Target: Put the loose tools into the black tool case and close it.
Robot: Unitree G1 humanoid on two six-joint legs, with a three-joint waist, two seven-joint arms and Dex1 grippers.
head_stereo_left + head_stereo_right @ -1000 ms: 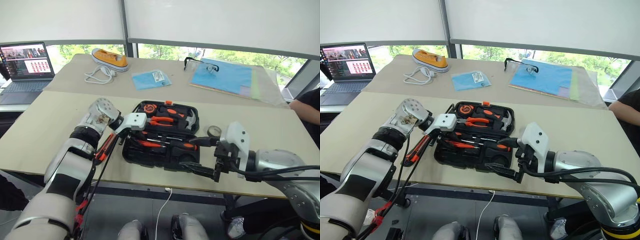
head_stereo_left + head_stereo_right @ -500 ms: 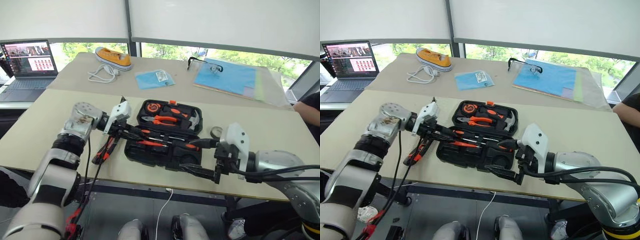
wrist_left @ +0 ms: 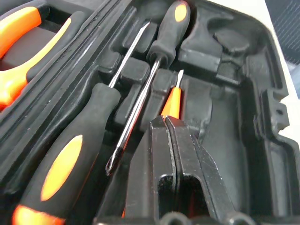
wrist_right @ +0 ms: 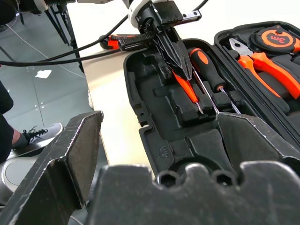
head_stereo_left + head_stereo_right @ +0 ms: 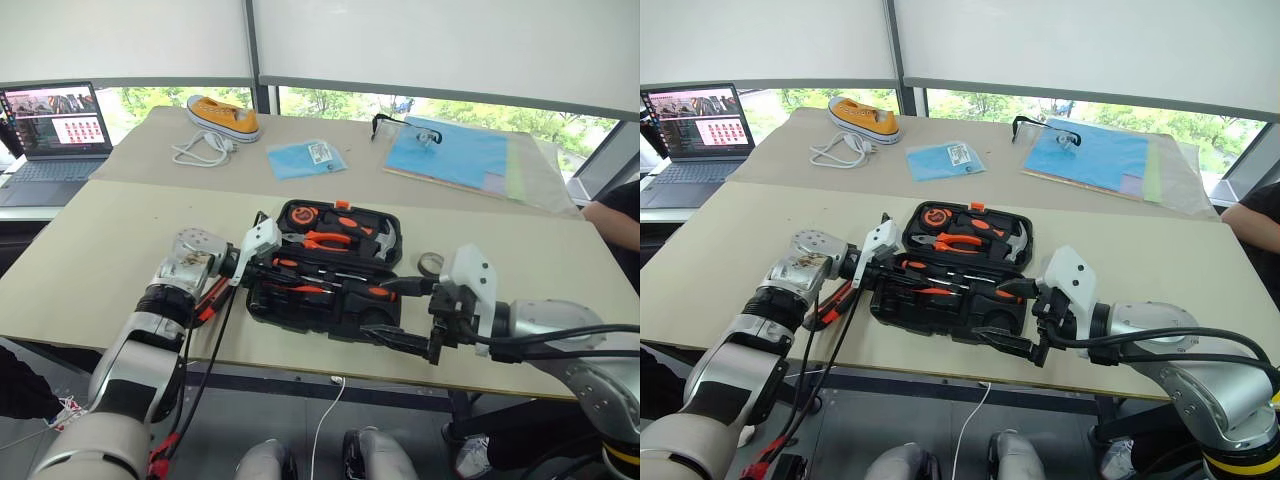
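Our left arm reaches rightward and down into the open black tool case point(image 5: 330, 285), its tool point(image 3: 168, 123) clamped shut on the small orange screwdriver point(image 4: 187, 89), whose tip rests over a recess beside two black-and-orange screwdrivers point(image 3: 93, 136). Our right tool point(image 5: 405, 315), fingers spread wide and empty, hovers at the case's near right corner. Pliers point(image 5: 335, 240) lie seated in the lid half; a tape roll point(image 5: 430, 263) sits on the table point(image 5: 100, 240) just right of the case.

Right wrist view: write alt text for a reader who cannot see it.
The left gripper, shut on a small orange screwdriver, lowers it into the open black tool case beside two black-handled screwdrivers. The right gripper's open fingers frame the foreground; orange pliers lie in the lid.
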